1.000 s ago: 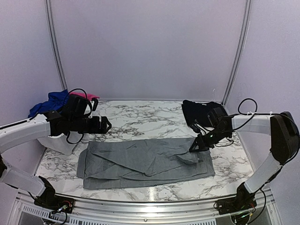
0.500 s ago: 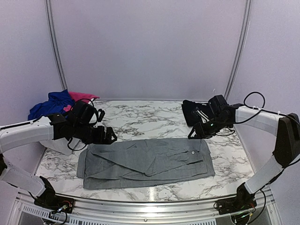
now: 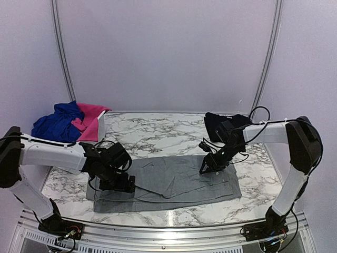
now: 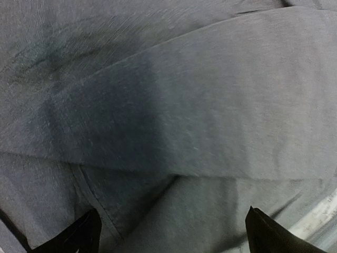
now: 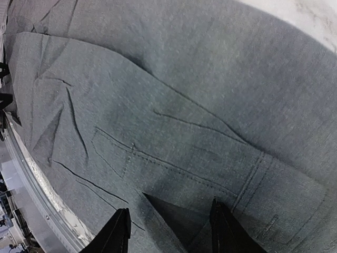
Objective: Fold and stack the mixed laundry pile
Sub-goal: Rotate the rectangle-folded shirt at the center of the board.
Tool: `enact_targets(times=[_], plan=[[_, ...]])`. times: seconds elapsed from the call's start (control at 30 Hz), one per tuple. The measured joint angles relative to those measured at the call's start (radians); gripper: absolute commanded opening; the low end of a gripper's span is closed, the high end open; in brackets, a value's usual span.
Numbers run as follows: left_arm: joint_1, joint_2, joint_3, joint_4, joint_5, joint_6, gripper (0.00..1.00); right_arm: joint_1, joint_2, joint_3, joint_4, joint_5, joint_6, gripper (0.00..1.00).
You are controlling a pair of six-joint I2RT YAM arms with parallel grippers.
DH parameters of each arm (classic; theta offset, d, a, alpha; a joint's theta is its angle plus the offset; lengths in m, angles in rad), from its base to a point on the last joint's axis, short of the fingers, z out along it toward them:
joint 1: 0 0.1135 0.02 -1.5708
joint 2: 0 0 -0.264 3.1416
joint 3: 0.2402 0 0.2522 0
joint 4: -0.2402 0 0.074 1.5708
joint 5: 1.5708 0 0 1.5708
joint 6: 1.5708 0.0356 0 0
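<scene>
The grey collared shirt (image 3: pixel 174 182) lies flat on the marble table, folded into a long strip. My left gripper (image 3: pixel 122 184) hovers low over its left end, jaws wide open. In the left wrist view only grey cloth (image 4: pixel 174 105) lies under the left gripper (image 4: pixel 174 237). My right gripper (image 3: pixel 206 167) is over the shirt's upper right part, open and holding nothing. The right wrist view shows that gripper (image 5: pixel 168 232) above a stitched sleeve cuff (image 5: pixel 263 179). A black garment (image 3: pixel 221 126) lies at the back right. Royal blue (image 3: pixel 55 124) and hot-pink (image 3: pixel 92 118) pieces sit heaped at the back left.
The white plastic basket (image 3: pixel 101 126) under the blue and pink pieces stands at the table's back left corner. Bare marble (image 3: pixel 168 132) shows behind the shirt. A metal rail (image 3: pixel 168 232) runs along the near edge. Cables trail beside the right arm.
The right gripper let go of the raised fold at the shirt's right end, opened and moved left over the shirt. The left arm swung from beside the basket down onto the shirt's left end.
</scene>
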Motion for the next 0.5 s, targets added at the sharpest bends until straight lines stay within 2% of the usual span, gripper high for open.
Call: enact_targets(times=[0.13,0.27,0.37,0.5], plan=[[0.032,0.128,0.063,-0.024,-0.045,0.013,0.99,0.0,-0.005,-0.058,0.005,0.001,0.009,0.48],[0.109,0.263,0.203,-0.042,-0.087,0.071,0.99,0.0,-0.054,-0.125,0.029,-0.008,0.036,0.47],[0.176,0.407,0.382,-0.061,-0.117,0.146,0.99,0.003,-0.101,-0.19,0.055,-0.032,0.071,0.47],[0.238,0.642,0.716,-0.076,-0.138,0.254,0.99,0.066,-0.144,-0.238,0.078,-0.075,0.129,0.47]])
